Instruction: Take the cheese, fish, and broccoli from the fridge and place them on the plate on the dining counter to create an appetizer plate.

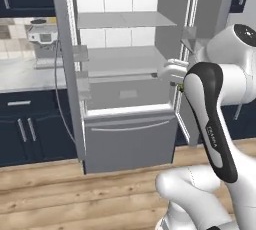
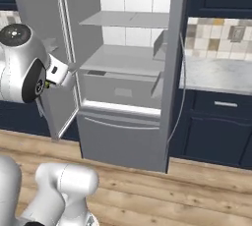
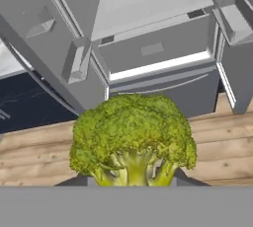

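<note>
- broccoli (image 3: 132, 139): yellow-green floret, close before the hand camera, stalk down between the finger tips; held outside the fridge, above the wooden floor (image 3: 217, 144).
- gripper (image 3: 132, 179): closed narrow on the broccoli stalk; finger tips mostly hidden behind the floret.
- fridge (image 1: 125, 139): grey steel, both doors swung open, white interior, clear glass shelves (image 1: 125, 20), door bins (image 3: 236, 18), lower drawer (image 2: 120, 139) shut.
- arm (image 1: 212, 119): white with dark joints, raised in front of the open fridge, hand near the right door.
- wall counter (image 2: 216, 72): pale top, dark navy cabinets (image 2: 216, 131) below.
</note>
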### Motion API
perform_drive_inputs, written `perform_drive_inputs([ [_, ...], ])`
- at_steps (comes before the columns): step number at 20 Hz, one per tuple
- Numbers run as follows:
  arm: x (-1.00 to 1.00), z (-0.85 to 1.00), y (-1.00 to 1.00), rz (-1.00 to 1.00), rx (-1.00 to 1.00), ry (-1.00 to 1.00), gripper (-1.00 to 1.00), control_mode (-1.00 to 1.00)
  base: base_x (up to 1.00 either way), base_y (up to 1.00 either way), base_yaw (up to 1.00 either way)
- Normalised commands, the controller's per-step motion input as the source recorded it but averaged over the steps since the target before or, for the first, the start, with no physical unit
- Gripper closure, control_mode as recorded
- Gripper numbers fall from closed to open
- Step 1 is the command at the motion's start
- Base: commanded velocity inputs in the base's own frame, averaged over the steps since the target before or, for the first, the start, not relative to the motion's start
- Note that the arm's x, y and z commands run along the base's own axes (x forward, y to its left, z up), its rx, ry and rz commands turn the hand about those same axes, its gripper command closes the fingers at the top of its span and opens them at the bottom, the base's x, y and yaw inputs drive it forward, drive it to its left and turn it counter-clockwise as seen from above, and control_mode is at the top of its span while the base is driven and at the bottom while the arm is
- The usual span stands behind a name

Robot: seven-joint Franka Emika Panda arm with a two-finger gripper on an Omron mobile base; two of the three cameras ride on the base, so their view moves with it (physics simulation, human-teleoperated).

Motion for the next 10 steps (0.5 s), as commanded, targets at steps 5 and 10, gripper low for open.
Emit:
perform_drive_inputs([
  [5,0.0,0.0,0.0,0.0,0.0,0.0,1.0,1.0,-1.0,0.0,0.01],
  [10,0.0,0.0,0.0,0.0,0.0,0.0,1.0,1.0,-1.0,0.0,0.04],
])
